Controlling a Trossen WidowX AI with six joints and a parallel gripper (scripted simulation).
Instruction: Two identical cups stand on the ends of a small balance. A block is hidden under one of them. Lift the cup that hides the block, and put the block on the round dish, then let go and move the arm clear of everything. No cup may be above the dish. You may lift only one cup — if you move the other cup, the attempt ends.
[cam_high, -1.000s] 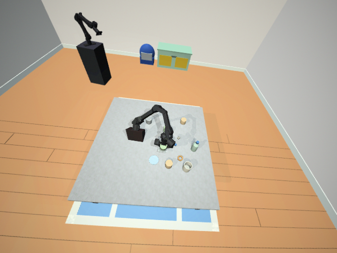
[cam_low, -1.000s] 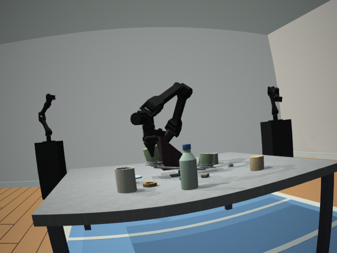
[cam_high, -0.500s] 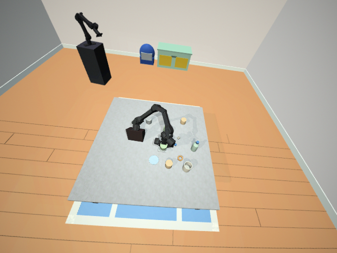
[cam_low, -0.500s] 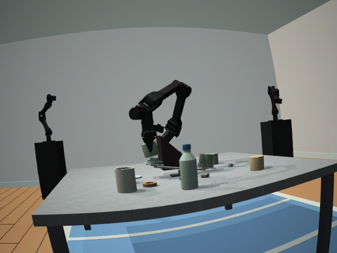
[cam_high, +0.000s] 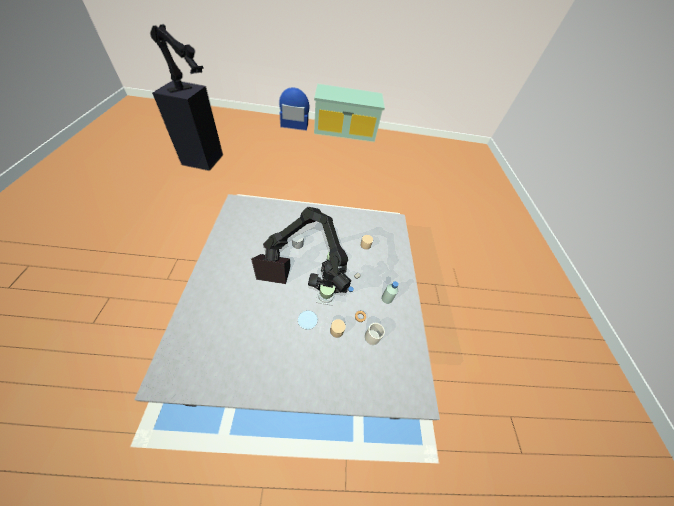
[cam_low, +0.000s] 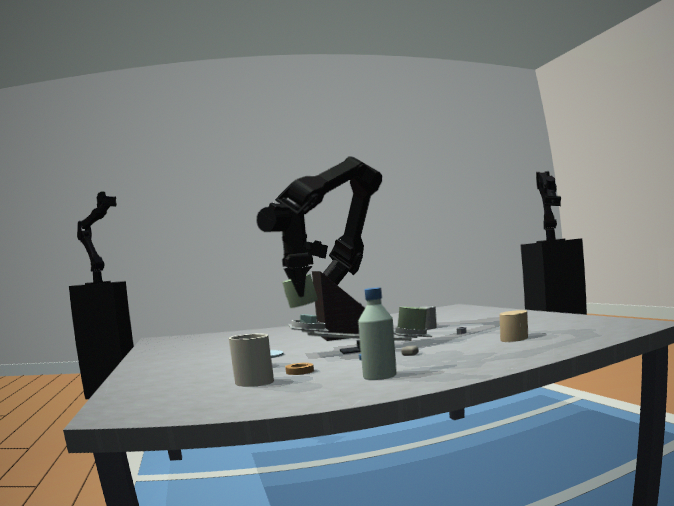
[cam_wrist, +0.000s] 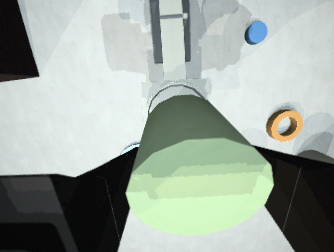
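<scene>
My gripper (cam_high: 327, 288) (cam_low: 299, 291) (cam_wrist: 186, 149) is shut on a green cup (cam_low: 291, 294) (cam_wrist: 200, 200), which hangs slightly tilted above the near end of the balance (cam_low: 294, 327) (cam_wrist: 173, 47). A small teal block (cam_low: 308, 318) sits uncovered on that end, below the raised cup; the cup hides it in the wrist view. The other green cup (cam_low: 412, 318) stands on the far end, mostly hidden by the arm in the top view. The round light-blue dish (cam_high: 307, 319) (cam_low: 277, 353) lies on the table just beyond the balance's near end, with no cup above it.
A tan cylinder (cam_high: 338, 328) stands right of the dish, with an orange ring (cam_high: 356, 316) (cam_wrist: 272, 126) and a grey mug (cam_high: 373, 337) (cam_low: 251, 360) beyond. A green bottle (cam_high: 388, 295) (cam_low: 377, 345) stands farther right. A blue disc (cam_wrist: 256, 32) lies beside the balance.
</scene>
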